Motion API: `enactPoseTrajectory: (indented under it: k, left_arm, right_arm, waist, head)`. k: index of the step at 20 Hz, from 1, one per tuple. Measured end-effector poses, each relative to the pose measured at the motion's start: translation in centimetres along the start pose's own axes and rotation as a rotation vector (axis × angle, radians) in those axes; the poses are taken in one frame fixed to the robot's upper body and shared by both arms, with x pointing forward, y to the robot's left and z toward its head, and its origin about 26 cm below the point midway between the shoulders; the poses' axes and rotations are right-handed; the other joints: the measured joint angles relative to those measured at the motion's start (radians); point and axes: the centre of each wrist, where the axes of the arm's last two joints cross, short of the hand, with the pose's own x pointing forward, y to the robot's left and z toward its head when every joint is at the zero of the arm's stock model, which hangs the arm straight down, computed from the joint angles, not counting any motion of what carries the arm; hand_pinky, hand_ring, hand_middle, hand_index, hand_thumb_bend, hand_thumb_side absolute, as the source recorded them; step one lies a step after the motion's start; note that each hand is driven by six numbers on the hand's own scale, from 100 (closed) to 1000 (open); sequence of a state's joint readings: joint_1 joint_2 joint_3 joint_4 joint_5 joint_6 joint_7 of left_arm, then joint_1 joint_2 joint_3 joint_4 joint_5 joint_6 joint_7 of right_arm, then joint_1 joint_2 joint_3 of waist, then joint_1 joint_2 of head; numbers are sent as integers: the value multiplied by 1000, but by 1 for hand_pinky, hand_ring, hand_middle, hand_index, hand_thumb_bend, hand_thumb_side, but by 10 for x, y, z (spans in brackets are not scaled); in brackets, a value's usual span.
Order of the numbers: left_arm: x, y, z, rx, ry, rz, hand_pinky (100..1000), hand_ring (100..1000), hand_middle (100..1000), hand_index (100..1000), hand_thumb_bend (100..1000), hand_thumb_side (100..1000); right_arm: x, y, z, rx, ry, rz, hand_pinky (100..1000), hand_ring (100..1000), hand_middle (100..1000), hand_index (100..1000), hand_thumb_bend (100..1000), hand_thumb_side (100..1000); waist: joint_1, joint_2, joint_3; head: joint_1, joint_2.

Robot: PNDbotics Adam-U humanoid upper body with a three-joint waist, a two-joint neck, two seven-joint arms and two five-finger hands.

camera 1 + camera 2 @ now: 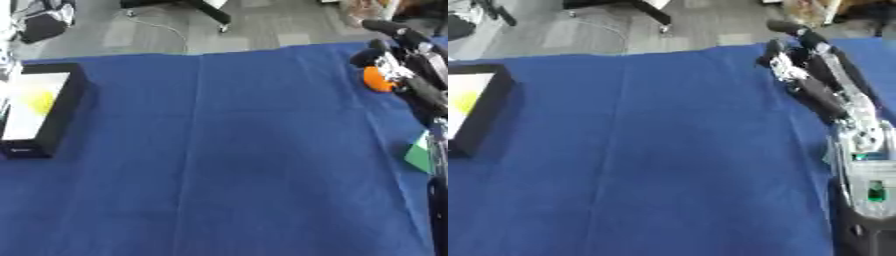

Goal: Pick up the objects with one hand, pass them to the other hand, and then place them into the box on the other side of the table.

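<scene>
My right hand [395,64] reaches in from the upper right, over the far right part of the blue table [227,150]. Its open fingers are above a small orange object [377,80], which shows between thumb and fingers in the left eye view. In the right eye view the hand [802,75] hides that object. A black box [74,95] with a pale inside stands at the table's left edge, and a yellow thing [39,101] lies in it. My left hand shows partly at the upper left of the left eye view.
A green flat-sided object [420,152] lies at the right edge, partly behind my right forearm [864,150]. Beyond the far table edge are grey floor, a chair base [206,10] and a cable.
</scene>
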State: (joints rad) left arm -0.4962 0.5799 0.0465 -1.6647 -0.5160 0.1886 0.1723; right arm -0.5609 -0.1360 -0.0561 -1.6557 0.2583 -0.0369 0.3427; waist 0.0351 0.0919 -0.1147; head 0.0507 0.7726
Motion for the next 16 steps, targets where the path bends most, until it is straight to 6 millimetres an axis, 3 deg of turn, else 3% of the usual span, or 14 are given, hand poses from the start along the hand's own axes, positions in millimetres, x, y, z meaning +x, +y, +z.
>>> enactPoseTrajectory:
  k: [6,11,16]
  left_arm:
    - [47,-23,31,-45,-140,335,825,710,579,730,231,462]
    - [69,-45,61,-128,-177,523,826,702,573,725,217,508]
    - [79,-61,77,-184,-175,626,827,701,569,722,208,546]
  right_arm:
    - [-34,-37,-14,-47,114,207,763,717,930,903,100,393]
    - [-63,-67,-11,-8,215,379,800,776,959,934,100,319]
    - [-87,-93,9,91,300,477,830,828,982,955,100,459]
  waist:
    - [-3,0,7]
    - [-7,0,13]
    - [-18,1,13]
  head:
    - [-119,0]
    - [-165,0]
    - [-177,0]
